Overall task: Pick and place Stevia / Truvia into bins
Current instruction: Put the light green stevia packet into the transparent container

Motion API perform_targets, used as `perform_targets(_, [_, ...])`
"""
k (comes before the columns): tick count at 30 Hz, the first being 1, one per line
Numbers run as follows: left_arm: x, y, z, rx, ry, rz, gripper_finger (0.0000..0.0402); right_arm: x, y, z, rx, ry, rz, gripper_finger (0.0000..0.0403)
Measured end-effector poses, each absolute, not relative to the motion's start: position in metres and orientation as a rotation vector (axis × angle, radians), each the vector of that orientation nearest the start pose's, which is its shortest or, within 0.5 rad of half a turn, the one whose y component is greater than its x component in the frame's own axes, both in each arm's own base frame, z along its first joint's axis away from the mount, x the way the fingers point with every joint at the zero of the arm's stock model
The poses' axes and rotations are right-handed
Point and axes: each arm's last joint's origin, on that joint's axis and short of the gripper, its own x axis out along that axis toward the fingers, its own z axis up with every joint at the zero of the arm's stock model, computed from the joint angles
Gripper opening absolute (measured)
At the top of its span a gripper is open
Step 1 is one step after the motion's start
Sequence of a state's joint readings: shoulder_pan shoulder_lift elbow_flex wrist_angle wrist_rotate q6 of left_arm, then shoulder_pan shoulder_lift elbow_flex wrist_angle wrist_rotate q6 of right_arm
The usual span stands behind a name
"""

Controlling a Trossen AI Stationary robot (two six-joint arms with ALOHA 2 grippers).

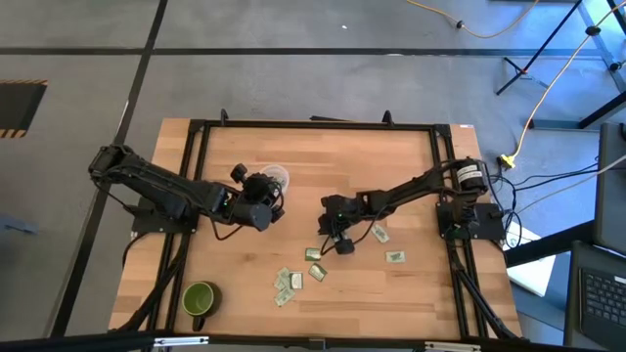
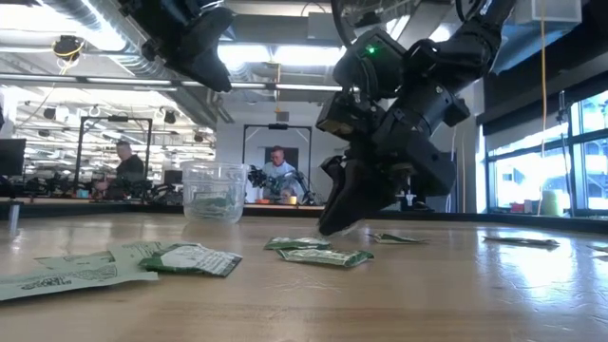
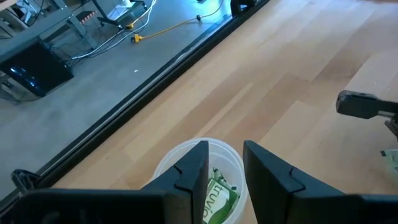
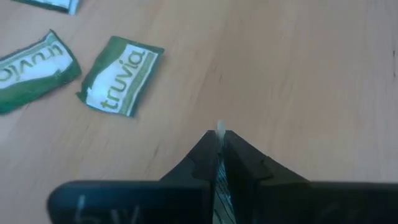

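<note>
From above, the right gripper [image 1: 342, 244] is down at the middle of the wooden table [image 1: 411, 303], among scattered Truvia sachets [image 1: 290, 284], with more sachets just to its right. The left gripper [image 1: 277, 200] hangs over the clear cup [image 1: 278, 177], which stands left of centre toward the far side; a green mug [image 1: 200, 299] sits at the near left corner. From table height, the right gripper [image 2: 332, 226] has its tips at the tabletop, sachets [image 2: 323, 256] lie flat beside it, and the cup [image 2: 214, 192] stands behind to the left. The left wrist view shows its fingers [image 3: 189, 174] apart above the cup [image 3: 168, 163], a sachet inside. The right wrist view shows fingers [image 4: 205, 155] pinched together on a thin sachet edge [image 4: 219, 129], with two loose sachets [image 4: 121, 76] nearby.
</note>
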State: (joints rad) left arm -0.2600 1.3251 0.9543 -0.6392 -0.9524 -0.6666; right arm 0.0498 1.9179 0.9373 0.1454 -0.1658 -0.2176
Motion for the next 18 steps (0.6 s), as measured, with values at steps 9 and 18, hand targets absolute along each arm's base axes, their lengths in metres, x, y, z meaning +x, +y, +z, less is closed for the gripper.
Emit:
perform_targets(9, [0.252, -0.043, 0.25, 0.0, 0.604, 0.857, 0.0095, 0.359, 0.016, 0.159, -0.202, 0.725, 0.287, 0.0028])
perform_targets(18, [0.276, -0.049, 0.233, 0.029, 0.63, 0.772, 0.0095, 0.34, 0.005, 0.233, -0.231, 0.481, 0.278, 0.0028])
